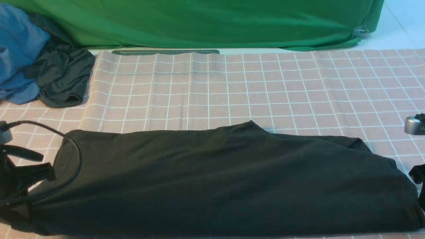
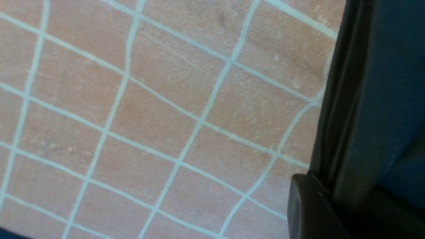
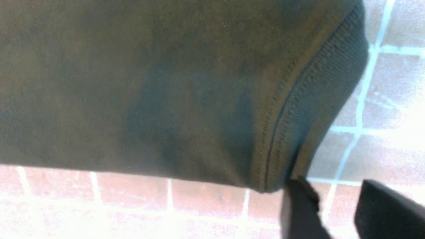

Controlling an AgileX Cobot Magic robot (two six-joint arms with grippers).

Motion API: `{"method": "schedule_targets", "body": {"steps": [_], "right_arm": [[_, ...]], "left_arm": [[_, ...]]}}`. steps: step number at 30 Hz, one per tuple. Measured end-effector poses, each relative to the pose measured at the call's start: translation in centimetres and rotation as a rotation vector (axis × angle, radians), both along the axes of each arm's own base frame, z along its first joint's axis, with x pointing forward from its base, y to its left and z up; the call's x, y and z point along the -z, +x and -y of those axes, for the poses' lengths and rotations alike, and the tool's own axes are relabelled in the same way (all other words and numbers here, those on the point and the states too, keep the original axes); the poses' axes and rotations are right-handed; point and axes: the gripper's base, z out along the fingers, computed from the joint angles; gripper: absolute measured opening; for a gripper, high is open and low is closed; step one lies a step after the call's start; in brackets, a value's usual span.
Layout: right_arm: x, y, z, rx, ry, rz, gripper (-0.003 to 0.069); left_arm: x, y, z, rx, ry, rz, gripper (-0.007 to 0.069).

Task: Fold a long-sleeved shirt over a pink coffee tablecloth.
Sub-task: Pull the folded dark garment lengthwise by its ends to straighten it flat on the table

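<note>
The black long-sleeved shirt (image 1: 215, 179) lies folded into a long band across the near part of the pink coffee tablecloth (image 1: 265, 89). My left gripper (image 1: 45, 166) is at the shirt's left end with its jaws a little apart. In the left wrist view one of its fingers (image 2: 308, 205) rests against the shirt's edge (image 2: 365, 99). My right gripper (image 3: 333, 194) is at the shirt's right end, open, with bare grid cloth between the jaws. One fingertip just touches the ribbed neckband (image 3: 318, 83). In the front view only the gripper's side shows.
A blue garment (image 1: 16, 49) and a smaller dark grey-green garment (image 1: 63, 76) are heaped at the back left. A bright green cloth (image 1: 206, 23) hangs along the back. A grey part of the right arm (image 1: 414, 125) shows at the right edge.
</note>
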Motion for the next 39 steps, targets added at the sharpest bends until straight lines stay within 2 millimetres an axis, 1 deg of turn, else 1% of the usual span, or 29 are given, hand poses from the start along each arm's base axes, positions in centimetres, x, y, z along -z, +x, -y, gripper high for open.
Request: {"method": "schedule_targets", "body": {"steps": [1,2,4,5,6,7,8,9,10,11,12,14,15,16,17,18,19,21,23,24,25,26,30,32,35,39], "right_arm": [[0.0,0.0,0.0,-0.001,-0.001,0.001,0.0313],[-0.2,0.1,0.0,0.0,-0.002,0.005,0.0307],[-0.7,0.6,0.0,0.013,0.006,0.024,0.027],[-0.9,0.8,-0.1,0.013,0.008,0.034,0.026],[-1.5,1.2,-0.4,0.009,0.015,0.056,0.0215],[-1.7,1.5,-0.6,0.004,0.019,0.071,0.0194],[-2.4,2.1,-1.2,-0.011,0.028,0.107,0.0153],[-2.6,2.5,-1.7,-0.026,0.033,0.13,0.0127],[-3.0,3.1,-2.4,-0.05,0.037,0.178,0.0097],[-3.3,3.6,-3.2,-0.085,0.037,0.22,0.0069],[-3.6,4.2,-4.4,-0.138,0.039,0.265,0.0041],[-3.6,4.7,-5.5,-0.183,0.042,0.299,0.0035],[-3.4,5.2,-6.5,-0.218,0.048,0.315,0.0034],[-3.0,5.7,-7.4,-0.247,0.054,0.315,0.0035],[-2.6,5.9,-7.8,-0.262,0.056,0.308,0.0035],[-1.8,6.4,-8.6,-0.283,0.061,0.29,0.0035],[-1.1,6.7,-9.0,-0.295,0.062,0.276,0.0035],[0.9,7.5,-10.0,-0.317,0.061,0.253,0.0035],[2.2,7.8,-10.6,-0.33,0.06,0.242,0.0036],[2.5,8.0,-10.7,-0.332,0.059,0.245,0.0036],[3.5,8.4,-11.0,-0.334,0.056,0.245,0.0036],[3.8,8.6,-11.0,-0.325,0.056,0.246,0.0036],[3.9,9.5,-10.4,-0.233,0.057,0.307,0.0043],[3.8,9.8,-10.0,-0.205,0.057,0.331,0.0048],[3.9,10.5,-8.9,-0.163,0.04,0.384,0.0065],[3.9,10.6,-8.3,-0.145,0.036,0.38,0.0082]], "left_arm": [[-0.3,-0.1,-0.1,-0.002,0.007,-0.018,0.0218],[-0.6,0.1,-0.1,-0.002,0.01,-0.013,0.0253],[-1.8,0.8,-0.2,-0.005,0.013,0.02,0.0316],[-2.0,1.0,-0.2,-0.007,0.011,0.03,0.033],[-3.2,1.7,-0.2,-0.014,0.004,0.074,0.0352],[-3.7,2.0,-0.2,-0.017,-0.003,0.096,0.036],[-4.7,2.7,0.1,-0.021,-0.027,0.143,0.0358],[-5.3,3.1,0.3,-0.017,-0.04,0.173,0.0353],[-6.0,3.7,1.2,-0.001,-0.084,0.219,0.0338],[-6.3,4.0,1.8,0.021,-0.111,0.245,0.0311],[-6.6,4.5,2.9,0.063,-0.148,0.287,0.0263],[-6.6,4.9,4.4,0.102,-0.188,0.317,0.0192],[-6.3,5.2,5.6,0.139,-0.204,0.324,0.0122],[-5.9,5.5,6.6,0.17,-0.214,0.321,0.0076],[-5.4,5.7,7.4,0.19,-0.223,0.304,0.0051],[-4.4,6.0,8.2,0.203,-0.23,0.276,0.0031],[-3.8,6.2,8.8,0.216,-0.234,0.26,0.0022],[-1.6,6.9,10.2,0.242,-0.238,0.213,0.0012],[0.1,7.4,10.8,0.25,-0.236,0.178,0.0012],[0.8,7.5,10.9,0.252,-0.232,0.166,0.0012],[2.3,7.8,11.0,0.255,-0.219,0.128,0.0012],[3.2,8.0,10.9,0.254,-0.204,0.11,0.0012],[5.4,8.5,9.9,0.258,-0.087,0.088,0.0012],[5.6,8.7,9.7,0.257,-0.056,0.098,0.0012],[5.7,9.1,9.0,0.261,0.022,0.141,0.0012],[5.6,9.5,8.6,0.261,0.067,0.182,0.0013]]}}
